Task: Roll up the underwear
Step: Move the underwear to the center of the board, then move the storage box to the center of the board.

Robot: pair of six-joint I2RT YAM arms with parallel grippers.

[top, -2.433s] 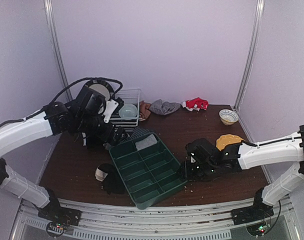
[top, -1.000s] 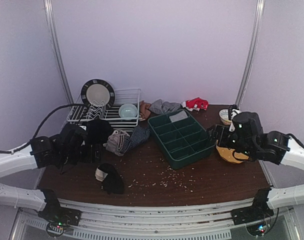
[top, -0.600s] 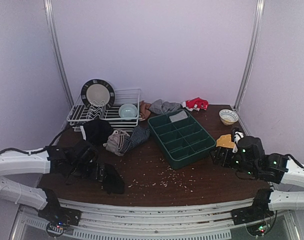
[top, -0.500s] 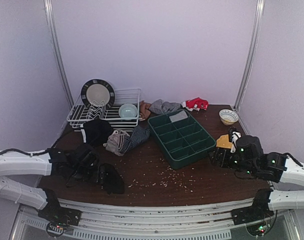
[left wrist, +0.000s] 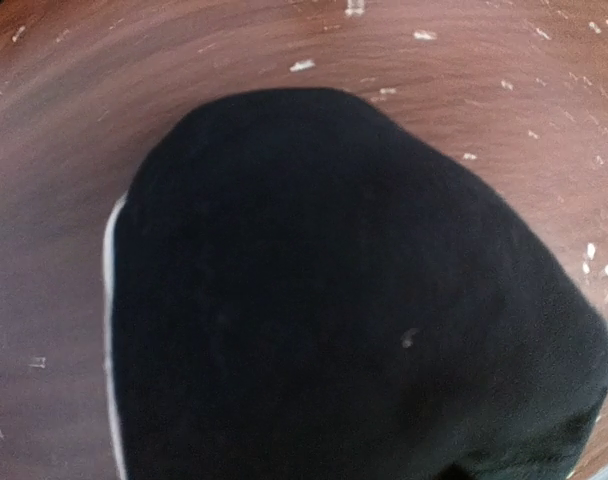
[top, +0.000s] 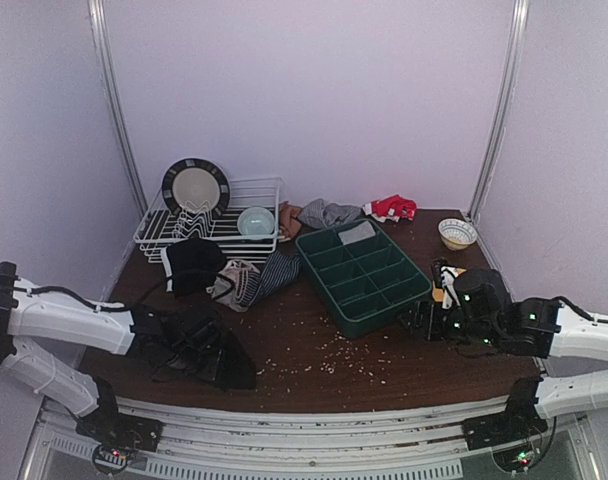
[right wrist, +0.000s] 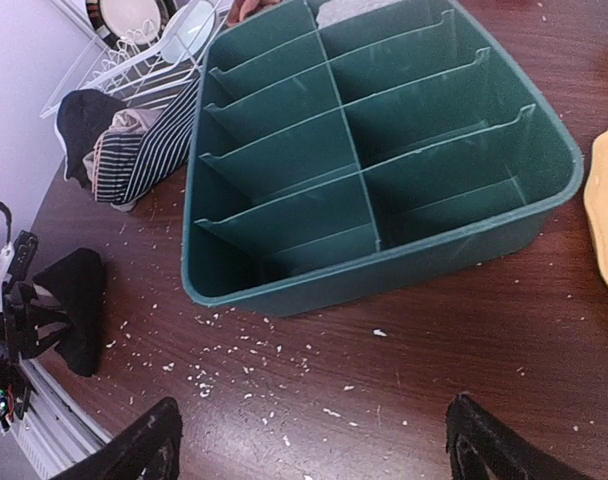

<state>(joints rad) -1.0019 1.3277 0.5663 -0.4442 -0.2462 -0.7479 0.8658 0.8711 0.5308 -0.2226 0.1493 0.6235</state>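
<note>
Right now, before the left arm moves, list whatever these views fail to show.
Left jaws: unseen in the left wrist view, where blurred black underwear fills much of the frame; lost against it from the top.
Grey cloth in the green tray: cut by the right wrist view's top edge.

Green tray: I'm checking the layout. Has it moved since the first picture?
Yes. The green tray went from the front edge toward the back and right, now about level with the dish rack.

Matt black cloth underwear lies on a smooth wood table.
</note>
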